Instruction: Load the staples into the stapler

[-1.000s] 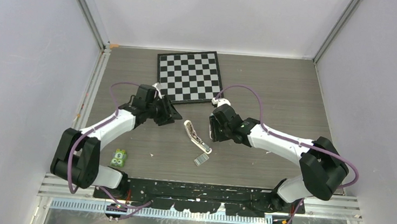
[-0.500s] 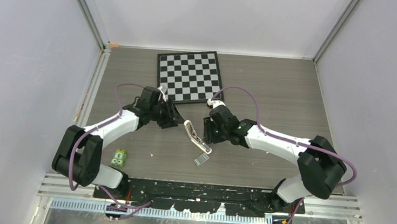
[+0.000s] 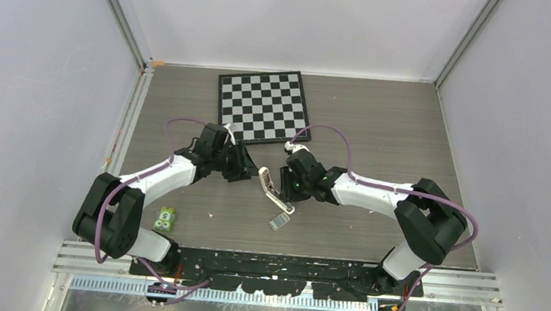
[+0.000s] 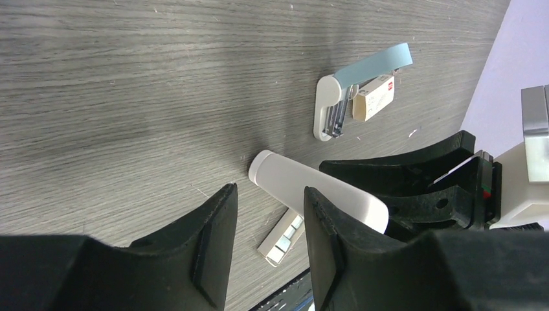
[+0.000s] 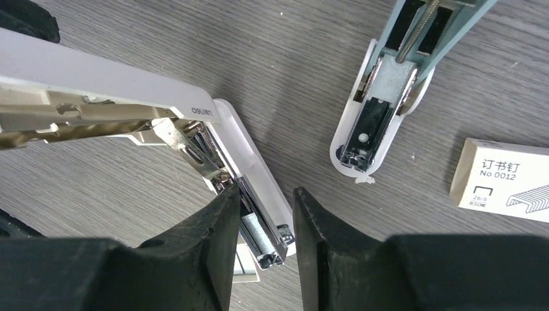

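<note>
Overhead view of a grey wood-grain tabletop (image 3: 380, 134) with two robot arms reaching in from the near edge toward the middle.

The task looks to be at a late stage. The stapler (image 3: 273, 189) lies at the centre of the tabletop with its white top arm hinged up and its metal channel exposed, so the opening step appears done. Some staples are already loaded. More lie flat on the tabletop just near of the stapler, held by nothing. What seems left is to close the arm.

The left end effector (image 3: 247, 172) hovers just left of the stapler. Its fingers are apart and nothing is between them. The right end effector (image 3: 284, 189) is over the stapler's right side, also with its fingers apart. Its wrist camera shows the end of the channel in the gap. I cannot tell whether the fingers touch it.

Counted, there are two arms, one white stapler and one loose block of staples. The wrist cameras also show one light-blue-and-white stapler (image 5: 382, 97), open, and one small staple box (image 5: 502, 178) beside it. One chessboard (image 3: 263, 105) lies at the far side.
</note>
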Controlling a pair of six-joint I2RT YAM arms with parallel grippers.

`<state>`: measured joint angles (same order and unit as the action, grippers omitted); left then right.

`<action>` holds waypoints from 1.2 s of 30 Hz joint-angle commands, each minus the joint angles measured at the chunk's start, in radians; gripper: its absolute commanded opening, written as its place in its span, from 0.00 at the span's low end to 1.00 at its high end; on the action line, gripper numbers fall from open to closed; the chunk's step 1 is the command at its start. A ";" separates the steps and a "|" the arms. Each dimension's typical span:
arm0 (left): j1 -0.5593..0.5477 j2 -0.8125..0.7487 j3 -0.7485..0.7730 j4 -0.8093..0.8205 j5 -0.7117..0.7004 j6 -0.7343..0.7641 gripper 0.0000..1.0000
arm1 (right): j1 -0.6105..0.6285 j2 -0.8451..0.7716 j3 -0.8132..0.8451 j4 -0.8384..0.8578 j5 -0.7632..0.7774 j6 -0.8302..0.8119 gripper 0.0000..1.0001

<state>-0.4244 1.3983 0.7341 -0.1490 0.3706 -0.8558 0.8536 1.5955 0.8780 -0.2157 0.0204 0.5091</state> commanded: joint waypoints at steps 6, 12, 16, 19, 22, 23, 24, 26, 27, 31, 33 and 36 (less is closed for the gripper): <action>-0.055 -0.028 -0.012 0.057 -0.005 -0.031 0.43 | 0.008 0.019 -0.045 0.075 0.019 0.030 0.39; -0.084 -0.028 -0.038 0.085 -0.007 -0.055 0.43 | 0.007 0.022 -0.059 0.087 0.023 0.033 0.38; -0.094 -0.033 -0.055 0.098 -0.013 -0.066 0.43 | 0.008 0.016 -0.061 0.088 0.028 0.034 0.38; -0.104 -0.031 -0.057 0.102 -0.015 -0.072 0.43 | 0.008 -0.001 -0.051 0.079 0.029 0.036 0.38; -0.116 -0.027 -0.056 0.112 -0.016 -0.078 0.43 | 0.009 -0.025 -0.038 0.068 0.025 0.037 0.38; -0.120 -0.026 -0.056 0.112 -0.017 -0.080 0.43 | 0.009 -0.036 -0.035 0.065 0.024 0.040 0.38; -0.124 -0.025 -0.054 0.113 -0.019 -0.081 0.43 | 0.008 -0.048 -0.031 0.062 0.024 0.040 0.39; -0.127 -0.025 -0.055 0.114 -0.023 -0.081 0.43 | 0.008 -0.070 -0.025 0.053 0.031 0.042 0.39; -0.128 -0.025 -0.056 0.114 -0.025 -0.081 0.43 | 0.009 -0.081 -0.021 0.048 0.035 0.042 0.39; -0.128 -0.019 -0.056 0.114 -0.027 -0.078 0.43 | 0.007 -0.127 -0.014 0.020 0.054 0.040 0.39; -0.129 -0.016 -0.057 0.115 -0.028 -0.076 0.43 | 0.007 -0.149 -0.015 0.008 0.064 0.040 0.39; -0.129 -0.017 -0.060 0.115 -0.032 -0.073 0.43 | 0.007 -0.181 -0.019 -0.013 0.078 0.038 0.39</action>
<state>-0.5499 1.3937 0.6815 -0.0708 0.3351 -0.9356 0.8555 1.4849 0.8341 -0.2153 0.0532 0.5343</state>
